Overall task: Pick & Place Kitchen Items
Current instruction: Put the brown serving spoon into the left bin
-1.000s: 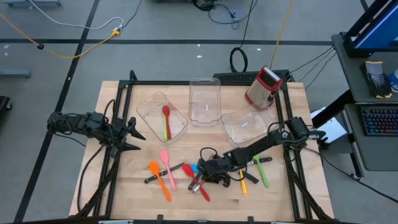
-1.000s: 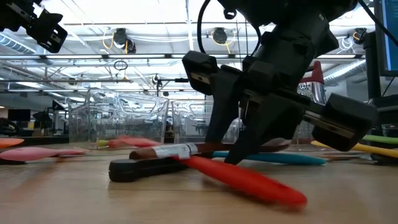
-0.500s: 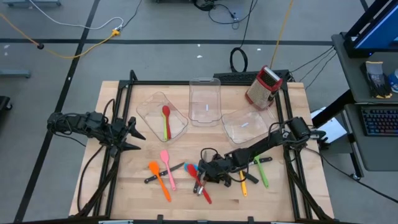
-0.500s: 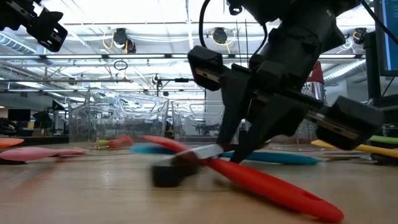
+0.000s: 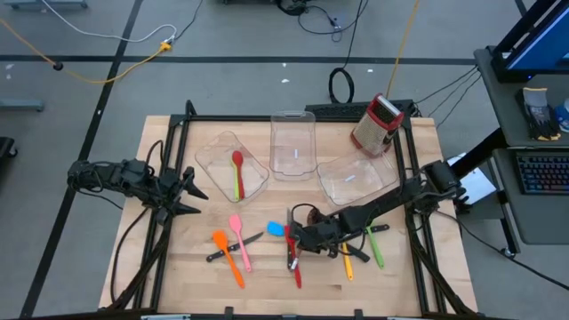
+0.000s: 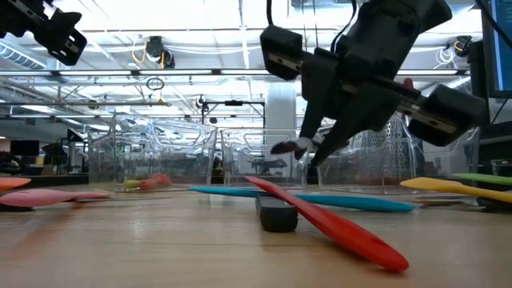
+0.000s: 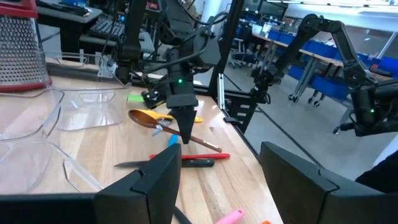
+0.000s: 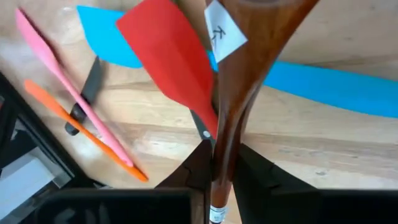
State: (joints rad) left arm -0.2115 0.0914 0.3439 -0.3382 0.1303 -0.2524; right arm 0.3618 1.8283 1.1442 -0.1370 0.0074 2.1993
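R gripper [image 5: 294,238] mid-table, near side, clenched on brown spoon [image 8: 239,74]; spoon lifted clear of wood, white tag on its neck. Directly below: red spatula [image 6: 320,220] lying across black-handled knife [image 6: 277,216], blue spatula [image 5: 276,229] just left of gripper. Pink spatula [image 5: 238,240] + orange spatula [image 5: 228,257] further left, flat on table [image 5: 178,267]. Yellow [image 5: 348,262] + green [image 5: 373,245] utensils right of gripper. Red spoon [image 5: 237,164] in left bin [image 5: 209,160]. L gripper [image 5: 197,196] at left edge, raised, jaws apart, holding nothing.
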